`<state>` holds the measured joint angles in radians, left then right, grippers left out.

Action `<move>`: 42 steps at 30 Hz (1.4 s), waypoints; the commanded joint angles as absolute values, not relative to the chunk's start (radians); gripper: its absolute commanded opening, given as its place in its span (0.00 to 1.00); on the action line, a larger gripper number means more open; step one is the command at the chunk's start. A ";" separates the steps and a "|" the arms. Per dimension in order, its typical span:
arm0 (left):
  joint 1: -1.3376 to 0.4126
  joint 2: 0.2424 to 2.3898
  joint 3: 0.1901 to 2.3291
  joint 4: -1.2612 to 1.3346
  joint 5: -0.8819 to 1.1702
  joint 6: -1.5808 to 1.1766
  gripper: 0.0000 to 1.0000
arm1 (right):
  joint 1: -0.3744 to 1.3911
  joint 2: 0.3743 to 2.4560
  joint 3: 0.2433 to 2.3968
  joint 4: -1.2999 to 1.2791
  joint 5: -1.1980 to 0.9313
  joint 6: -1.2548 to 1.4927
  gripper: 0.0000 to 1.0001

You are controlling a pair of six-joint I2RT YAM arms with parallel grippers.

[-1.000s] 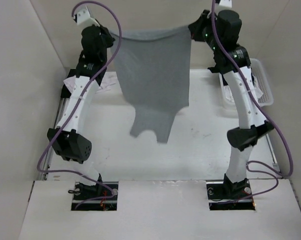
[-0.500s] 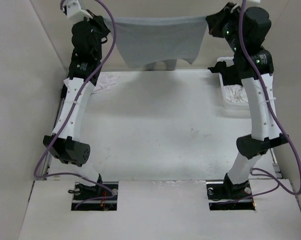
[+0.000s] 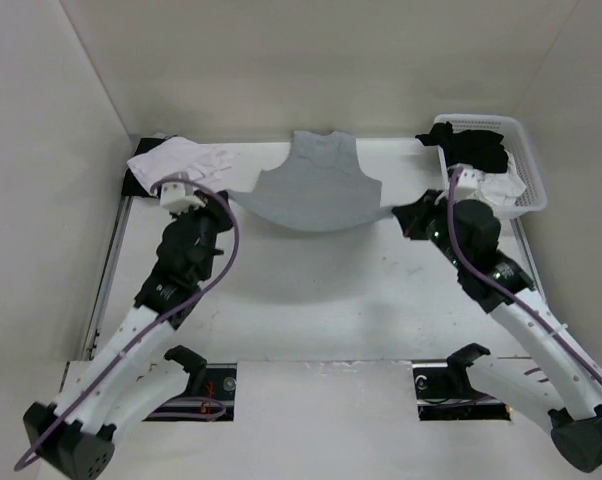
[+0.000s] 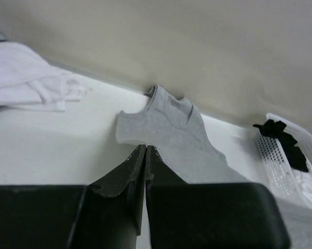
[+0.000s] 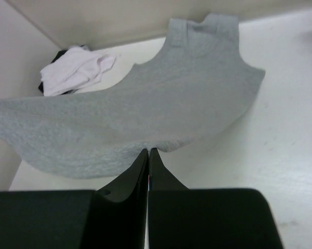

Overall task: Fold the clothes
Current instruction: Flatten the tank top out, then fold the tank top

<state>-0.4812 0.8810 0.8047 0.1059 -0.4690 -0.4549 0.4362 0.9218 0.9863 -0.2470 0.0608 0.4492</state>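
Tank top (image 3: 316, 190) is held stretched over the far middle of the tabletop (image 3: 311, 300), straps toward the back wall, hem toward the arm bases. Its left hem corner sits in the jaws of the left gripper (image 3: 225, 197), its right hem corner in those of the right gripper (image 3: 402, 212). Crumpled garment (image 3: 176, 158) lies in the far-left corner; basket (image 3: 529, 190) stands far right, with heaped garments (image 3: 476, 150) in it.

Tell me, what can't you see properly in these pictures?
- Top view: the tank top hem corners, hidden inside the left claw and right claw.
- Left wrist view: the basket is cut off by the right edge.
- Top view: whatever lies under the black clothes in the basket.
- Right wrist view: the table just below, hidden by the claw itself.
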 commanded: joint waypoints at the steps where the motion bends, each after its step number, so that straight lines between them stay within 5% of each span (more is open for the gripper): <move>1: -0.537 0.673 0.686 0.044 -0.566 -0.520 0.02 | 0.513 0.830 0.783 -0.126 0.116 0.595 0.00; 9: -0.680 0.244 0.451 -0.509 -0.597 -0.862 0.02 | 0.781 0.451 0.408 -0.363 0.192 0.831 0.00; 17: -0.670 0.178 0.525 -0.709 -0.633 -0.983 0.01 | 1.111 0.437 0.435 -0.506 0.418 1.002 0.00; 23: -0.611 0.528 0.551 -0.299 -0.640 -0.821 0.02 | 0.827 0.797 0.618 -0.240 0.286 0.700 0.00; 29: -0.369 1.010 0.721 0.096 -0.493 -0.709 0.02 | 0.483 1.134 0.834 -0.022 0.058 0.577 0.00; 42: -0.202 1.747 1.239 0.232 -0.440 -0.721 0.01 | 0.252 1.857 1.516 0.020 -0.110 0.563 0.00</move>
